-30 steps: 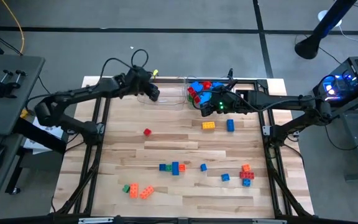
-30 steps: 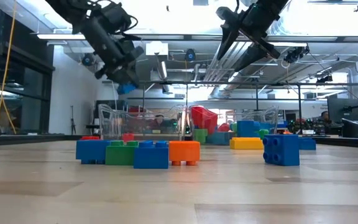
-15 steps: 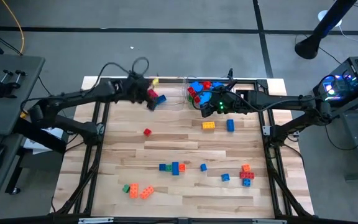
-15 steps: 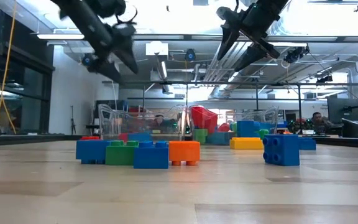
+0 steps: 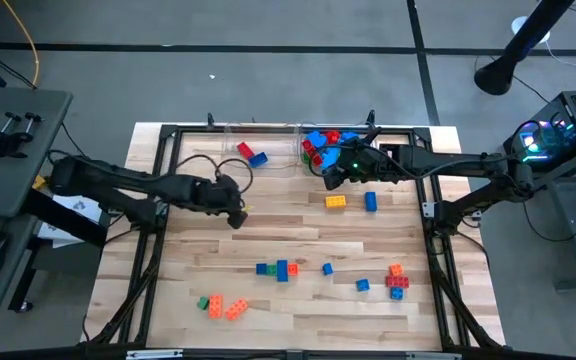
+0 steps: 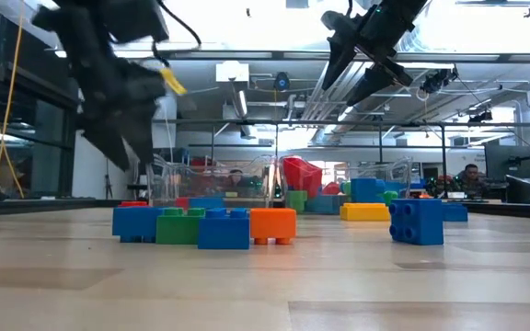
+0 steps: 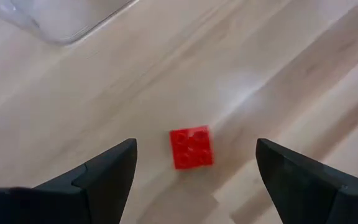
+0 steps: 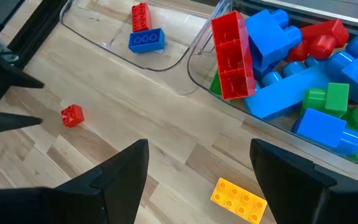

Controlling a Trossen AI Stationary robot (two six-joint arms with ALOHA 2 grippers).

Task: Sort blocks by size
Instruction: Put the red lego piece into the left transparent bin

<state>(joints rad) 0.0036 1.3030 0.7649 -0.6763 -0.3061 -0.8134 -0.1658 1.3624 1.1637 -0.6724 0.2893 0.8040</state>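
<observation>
The left claw (image 7: 194, 163) has let go of its load and swung away from the far edge of the counter (image 5: 288, 230). It now hangs spread and empty over a small red cube (image 7: 191, 147), which lies alone on the wood toward the far left. A moment ago this claw was up over the clear left bin (image 8: 104, 31) with a blue brick; that blue brick (image 8: 146, 40) now lies inside the bin beside a red brick (image 8: 140, 16). So one drop is finished, and the red cube looks like the next pick.

The right claw (image 8: 194, 163) waits, spread and holding nothing, above the near wall of the right bin (image 5: 308, 150), unmoved over the last second. That bin is heaped with the large blocks (image 8: 303, 68).

Most of the sorting is left. A yellow brick (image 5: 336, 201) and a blue one (image 5: 370, 202) sit just in front of the right bin. A joined blue-green-orange row (image 5: 278, 269) lies mid-counter. More pieces are scattered toward the near edge, with an orange and green cluster (image 5: 224, 305) at the near left and an orange, red and blue group (image 5: 393, 280) at the near right.
</observation>
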